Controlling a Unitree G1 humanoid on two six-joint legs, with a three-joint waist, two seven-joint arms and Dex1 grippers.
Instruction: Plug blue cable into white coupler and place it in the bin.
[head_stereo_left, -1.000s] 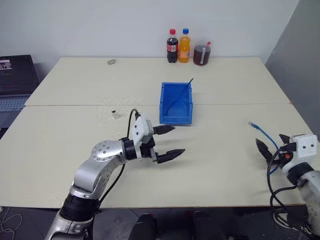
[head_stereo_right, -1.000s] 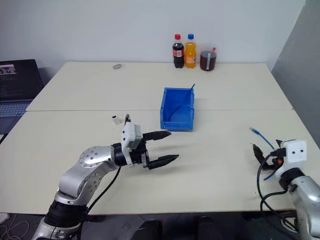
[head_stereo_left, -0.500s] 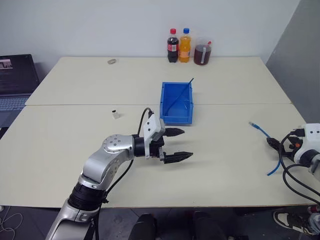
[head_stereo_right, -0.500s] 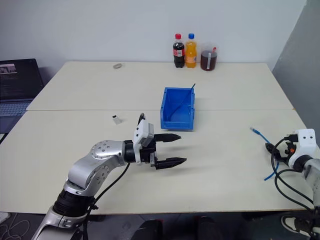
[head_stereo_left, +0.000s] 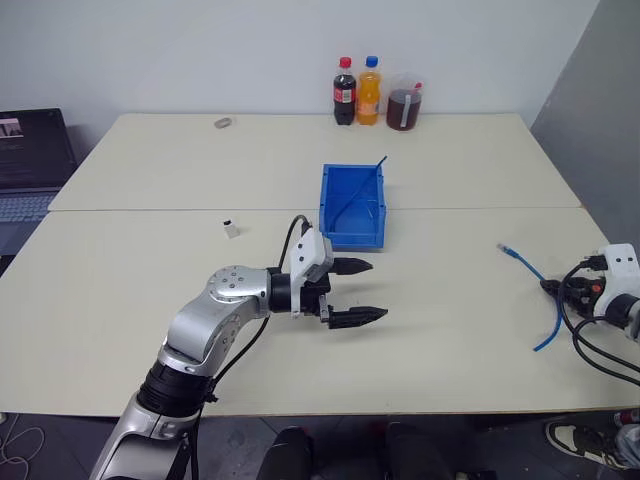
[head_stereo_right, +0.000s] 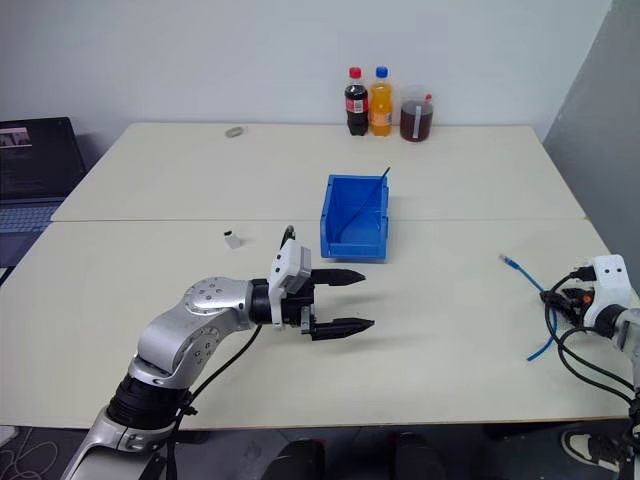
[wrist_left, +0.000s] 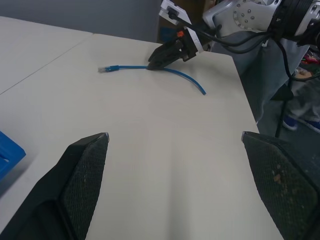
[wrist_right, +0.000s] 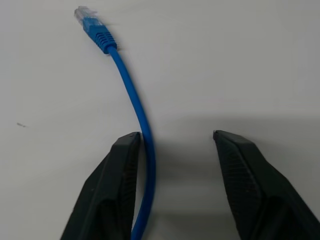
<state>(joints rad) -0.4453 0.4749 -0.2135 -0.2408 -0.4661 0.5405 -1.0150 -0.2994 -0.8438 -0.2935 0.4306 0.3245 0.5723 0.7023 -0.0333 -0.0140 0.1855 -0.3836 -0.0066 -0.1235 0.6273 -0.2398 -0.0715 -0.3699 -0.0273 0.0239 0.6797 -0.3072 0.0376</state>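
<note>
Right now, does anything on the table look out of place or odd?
One thing: the bin already holds a thin dark blue strand leaning on its back corner. The blue cable and white coupler lie far apart, unplugged.

The left arm (head_stereo_left: 215, 320) is rounded silver metal with black joints, a white wrist block and a looping black cable; its textured black jaws taper to points.

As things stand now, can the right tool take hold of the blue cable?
Probably yes. The right tool already has the blue cable between its open fingers, against one finger, on bare table. Nothing blocks it; closing should grip it.
</note>
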